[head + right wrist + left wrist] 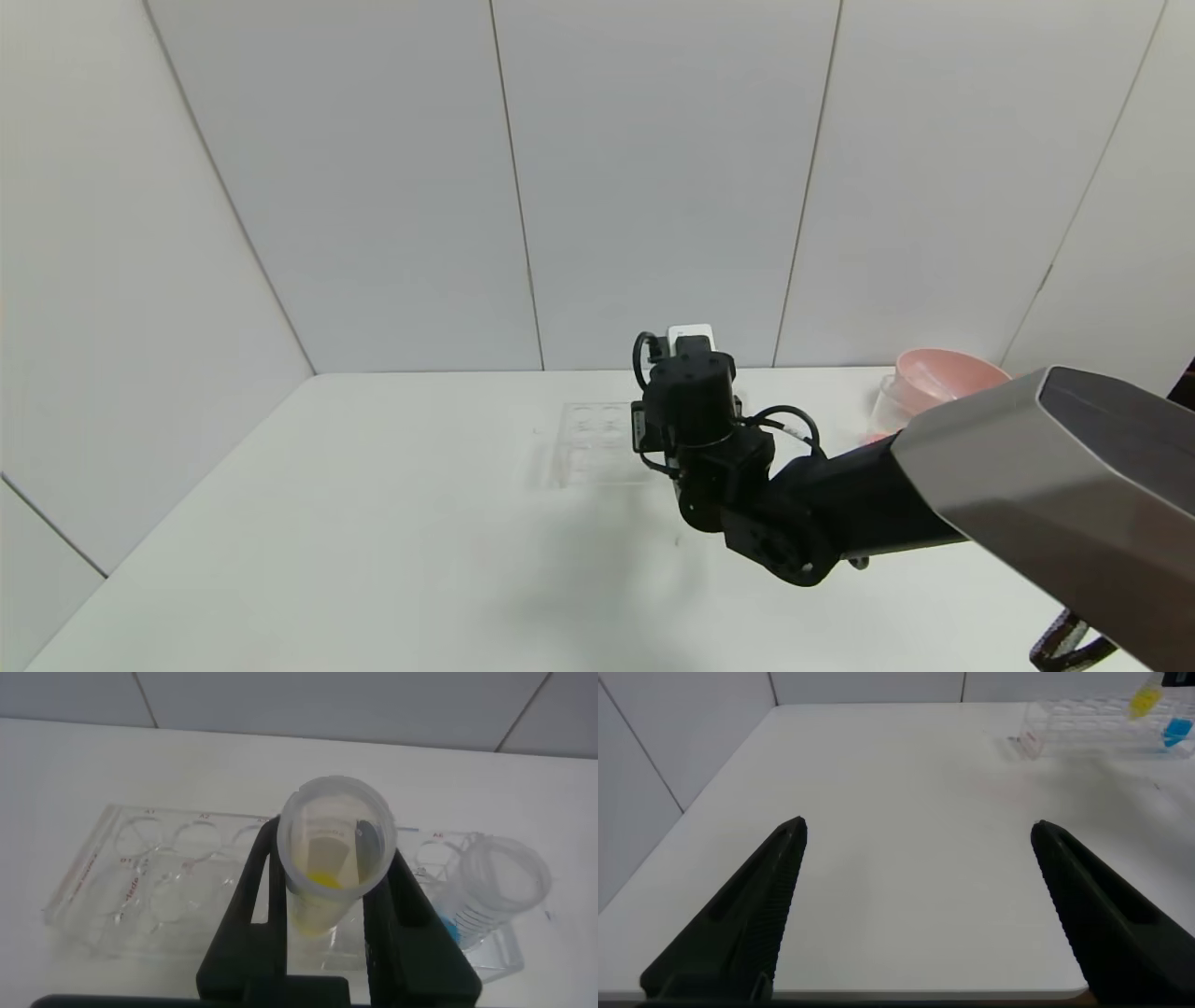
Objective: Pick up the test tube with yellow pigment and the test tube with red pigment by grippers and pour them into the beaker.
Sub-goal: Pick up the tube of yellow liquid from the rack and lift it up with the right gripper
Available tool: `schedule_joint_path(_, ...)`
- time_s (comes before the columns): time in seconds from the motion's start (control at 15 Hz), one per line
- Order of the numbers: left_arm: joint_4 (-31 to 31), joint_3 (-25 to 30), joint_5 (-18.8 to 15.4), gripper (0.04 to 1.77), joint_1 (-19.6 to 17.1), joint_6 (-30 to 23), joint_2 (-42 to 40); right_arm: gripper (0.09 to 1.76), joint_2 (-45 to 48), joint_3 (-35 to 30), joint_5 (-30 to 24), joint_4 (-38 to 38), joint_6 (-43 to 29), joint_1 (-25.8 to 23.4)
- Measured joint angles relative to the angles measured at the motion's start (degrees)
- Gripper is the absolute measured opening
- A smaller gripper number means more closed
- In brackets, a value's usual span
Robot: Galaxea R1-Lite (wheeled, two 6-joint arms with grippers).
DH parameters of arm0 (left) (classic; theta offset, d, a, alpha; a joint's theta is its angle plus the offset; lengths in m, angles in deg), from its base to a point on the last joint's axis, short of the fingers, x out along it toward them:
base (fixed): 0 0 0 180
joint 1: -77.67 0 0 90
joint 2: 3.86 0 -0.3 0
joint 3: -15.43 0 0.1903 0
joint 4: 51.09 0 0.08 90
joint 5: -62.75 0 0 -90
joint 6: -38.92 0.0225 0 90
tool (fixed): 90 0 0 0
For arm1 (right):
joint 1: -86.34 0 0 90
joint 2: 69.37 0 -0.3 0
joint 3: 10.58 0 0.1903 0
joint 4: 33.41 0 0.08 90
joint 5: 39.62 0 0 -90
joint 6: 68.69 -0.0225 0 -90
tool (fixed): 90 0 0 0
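Right pincer (327,943) clenched on the yellow tube (334,854), black fingers (257,905) pressed against either side of its clear wall, wide rim facing up, small pool of yellow liquid at the bottom. Poised over the clear plastic rack (140,877) on the white tabletop (373,523). Just beside it, upright in the rack, a like tube with blue liquid (491,891). From the head camera, wrist and arm hiding the tube; pink bowl (943,373) near the far right edge. Left pincer (915,905) released, fingers spread wide, high above bare tabletop, well apart from the rack.
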Motion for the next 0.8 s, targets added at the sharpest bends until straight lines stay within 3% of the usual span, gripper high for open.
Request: schedule_joint_path(0.8,0.0,0.0,0.0,1.72,0.0,0.0,0.0,0.52,4.3,0.7,0.1,0.0,1.7,0.4)
